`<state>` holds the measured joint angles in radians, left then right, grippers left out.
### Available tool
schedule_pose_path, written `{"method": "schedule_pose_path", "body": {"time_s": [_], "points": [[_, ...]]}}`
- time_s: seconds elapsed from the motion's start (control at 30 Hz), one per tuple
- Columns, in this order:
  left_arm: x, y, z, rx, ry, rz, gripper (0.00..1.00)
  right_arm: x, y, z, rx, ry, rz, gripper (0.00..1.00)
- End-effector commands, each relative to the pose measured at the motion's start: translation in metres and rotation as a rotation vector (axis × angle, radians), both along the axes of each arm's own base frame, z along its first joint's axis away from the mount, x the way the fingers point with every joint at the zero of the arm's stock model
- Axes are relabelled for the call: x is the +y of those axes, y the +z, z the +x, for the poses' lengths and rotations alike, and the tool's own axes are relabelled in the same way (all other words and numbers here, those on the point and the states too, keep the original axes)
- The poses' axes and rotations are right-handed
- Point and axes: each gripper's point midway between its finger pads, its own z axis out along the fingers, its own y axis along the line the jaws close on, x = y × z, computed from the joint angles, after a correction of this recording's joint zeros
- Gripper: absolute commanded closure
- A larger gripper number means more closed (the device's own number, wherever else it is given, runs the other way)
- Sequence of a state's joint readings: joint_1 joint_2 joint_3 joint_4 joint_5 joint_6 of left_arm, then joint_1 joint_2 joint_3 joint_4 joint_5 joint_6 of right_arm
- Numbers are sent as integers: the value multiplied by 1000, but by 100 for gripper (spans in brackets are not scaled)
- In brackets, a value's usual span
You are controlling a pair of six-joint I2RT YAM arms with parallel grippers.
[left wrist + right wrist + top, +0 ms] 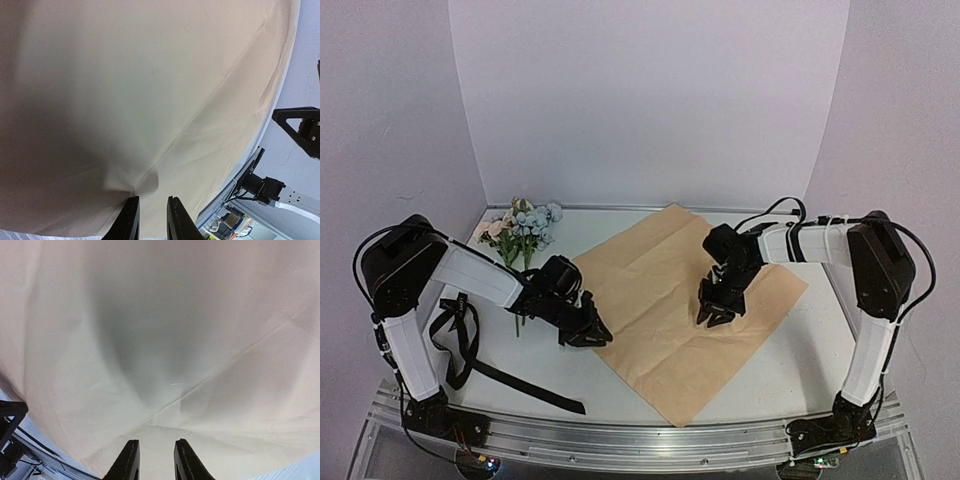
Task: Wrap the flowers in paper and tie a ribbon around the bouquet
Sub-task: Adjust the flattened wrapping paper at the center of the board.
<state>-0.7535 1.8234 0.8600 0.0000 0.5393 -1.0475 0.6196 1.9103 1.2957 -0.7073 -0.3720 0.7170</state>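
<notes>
We see the paper (670,300) lying flat on the table (790,360), tan side up. It is turned like a diamond, with one corner toward the back wall (650,100) and one toward the near rail (620,440). Fold lines cross it.

The flowers (523,225) lie off the paper at the far left of the table, with the blooms close to the wall and the thin green stems pointing toward us. The black ribbon (470,345) is on the near left of the table, well apart from the paper. It is partly looped under the left arm, and one end trails toward the rail.

The left gripper (595,335) is low at the paper's left edge. In its wrist view the sheet (150,90) fills almost everything. The left gripper (151,200) has its jaws only a narrow gap apart, and a small pucker (132,185) in the paper sits right at the fingertips. We cannot tell whether that pucker is pinched.

The right gripper (713,315) points down over the right part of the paper, inside its edge. Its wrist view shows the paper (175,315) close below. There the right gripper (156,441) also has its jaws narrowly apart, with nothing held between them.
</notes>
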Motion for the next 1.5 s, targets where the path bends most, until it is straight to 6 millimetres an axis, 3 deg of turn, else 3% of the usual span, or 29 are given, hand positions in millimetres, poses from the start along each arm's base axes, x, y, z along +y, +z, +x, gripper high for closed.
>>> {"method": "schedule_pose_path", "body": {"time_s": [0.0, 0.17, 0.23, 0.43, 0.73, 0.97, 1.17, 1.27, 1.47], "points": [[-7, 35, 10, -85, -13, -9, 77, 24, 23, 10, -67, 39, 31, 73], [-4, 63, 47, -215, 43, 10, 74, 46, 18, 9, -65, 72, 43, 72], [0, 65, 62, -246, 59, 28, 73, 55, 16, 9, -70, 85, 47, 72], [16, 36, 91, -221, 93, 43, 73, 81, 9, 6, -70, 98, 71, 72], [51, -8, 83, -109, 136, 125, 75, 96, -12, 0, -59, 102, 59, 72], [77, -22, 74, -70, 173, 171, 76, 79, -30, -14, -22, 73, -79, 76], [92, -26, 71, -60, 201, 192, 75, 60, -42, -32, -16, 49, -216, 82], [92, -23, 73, -72, 191, 188, 74, 66, -44, -39, -3, 48, -188, 81], [81, 4, 93, -156, 160, 163, 66, 98, -7, -23, -73, 104, -59, 71]]}}
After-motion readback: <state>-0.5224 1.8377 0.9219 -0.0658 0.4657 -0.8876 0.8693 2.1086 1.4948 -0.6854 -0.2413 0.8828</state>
